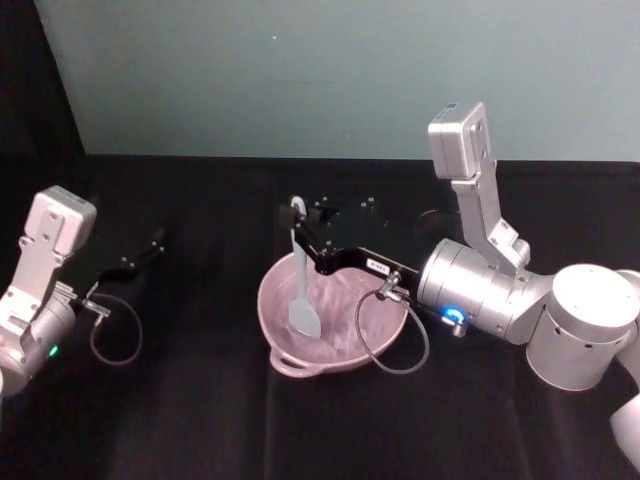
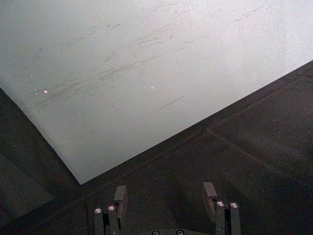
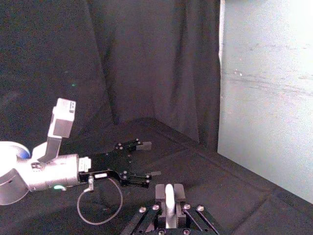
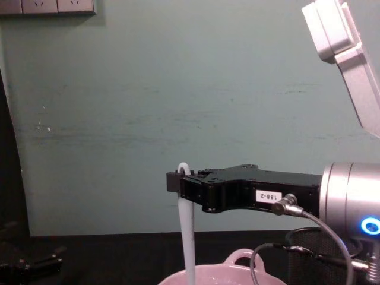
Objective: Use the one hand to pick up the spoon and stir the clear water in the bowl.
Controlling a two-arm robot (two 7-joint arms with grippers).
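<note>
step: stirring, judged from spoon already lifted and its head down in the bowl
key relation: spoon (image 1: 301, 290) hangs straight below the right gripper (image 1: 300, 234), and the bowl (image 1: 268, 300) sits right under the fingertips, so a stir needs only a sideways circling, no reach
spoon axis: near upright, hole end on top at the fingers, flat head at the bottom; chest view shows the shaft (image 4: 187, 237) dropping in front of the far bowl rim
spoon head in bowl: left of the bowl's middle, near the left wall, more room toward the right side
depth: cannot tell if the head touches the bowl floor; water is clear, surface hard to read
nearer arm: right, reaching across over the bowl from the right side
right gripper state: fingers clamped on the top of the spoon handle, white handle pinched between them in right wrist view (image 3: 169, 192); chest view shows the tips (image 4: 176, 180) closed round the handle top
left gripper: parked well to the left on the black table (image 1: 200, 420), well apart from the bowl (image 1: 150, 246)
left gripper state: fingers spread apart, nothing between them (image 2: 165, 192); also seen farther off, parted (image 3: 149, 159)
watch: right wrist cable (image 1: 392, 345) loops low over the bowl's right rim; a wide circle could drag it or knock the spoon head on the left wall
</note>
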